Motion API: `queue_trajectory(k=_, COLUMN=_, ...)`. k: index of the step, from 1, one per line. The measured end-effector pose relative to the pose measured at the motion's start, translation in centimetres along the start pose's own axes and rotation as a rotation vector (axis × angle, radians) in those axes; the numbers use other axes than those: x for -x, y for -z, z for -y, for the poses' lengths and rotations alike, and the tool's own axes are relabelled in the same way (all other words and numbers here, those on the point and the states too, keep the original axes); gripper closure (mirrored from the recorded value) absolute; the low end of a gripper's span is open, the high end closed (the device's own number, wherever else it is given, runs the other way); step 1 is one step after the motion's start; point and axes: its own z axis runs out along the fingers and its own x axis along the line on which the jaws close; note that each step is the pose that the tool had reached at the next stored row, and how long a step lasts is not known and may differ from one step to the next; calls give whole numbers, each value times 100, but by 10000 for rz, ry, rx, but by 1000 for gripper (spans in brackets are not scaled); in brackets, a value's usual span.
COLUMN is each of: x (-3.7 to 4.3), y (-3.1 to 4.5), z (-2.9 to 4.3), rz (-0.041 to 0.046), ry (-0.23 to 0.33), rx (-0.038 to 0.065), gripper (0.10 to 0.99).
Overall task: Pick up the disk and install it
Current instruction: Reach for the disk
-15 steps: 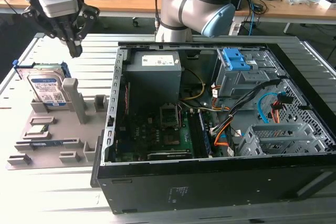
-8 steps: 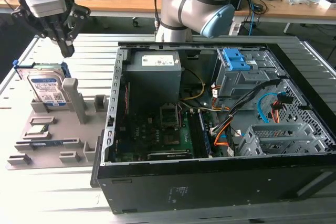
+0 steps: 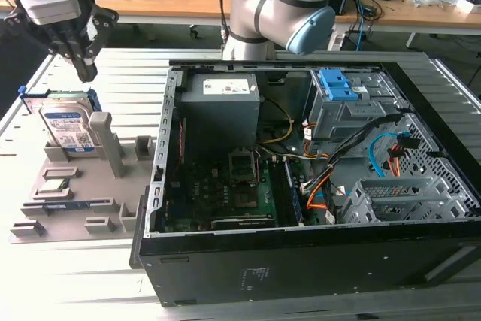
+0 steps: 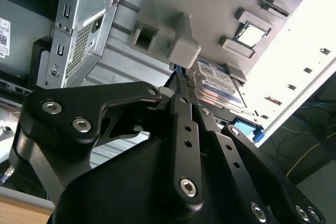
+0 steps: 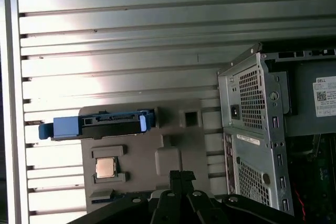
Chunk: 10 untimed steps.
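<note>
Gripper (image 3: 87,73) of 1 robot arm hangs near the upper edge of the disk (image 3: 66,127) without touching it, its 2 black fingers (image 4: 185,109) pressed together and holding nothing. The disk, a silver drive with a white-and-blue label in a blue carrier frame, stands on edge in a slot at the far end of a grey parts holder (image 3: 75,186) on the slatted metal table (image 3: 135,73). In the first wrist view the disk (image 5: 102,124) appears edge-on, with a small square chip (image 5: 106,167) lying flat in a recess of the holder just beside it. An open computer case (image 3: 301,261) sits to the exterior view's right of the holder, with a blue bracket on a grey metal cage (image 3: 338,92) inside it.
</note>
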Motion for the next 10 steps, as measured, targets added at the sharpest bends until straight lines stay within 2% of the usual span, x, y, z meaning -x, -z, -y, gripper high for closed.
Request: queue_trajectory(k=10, x=-161, y=4, z=12, rz=0, ry=0, rx=0, gripper=980)
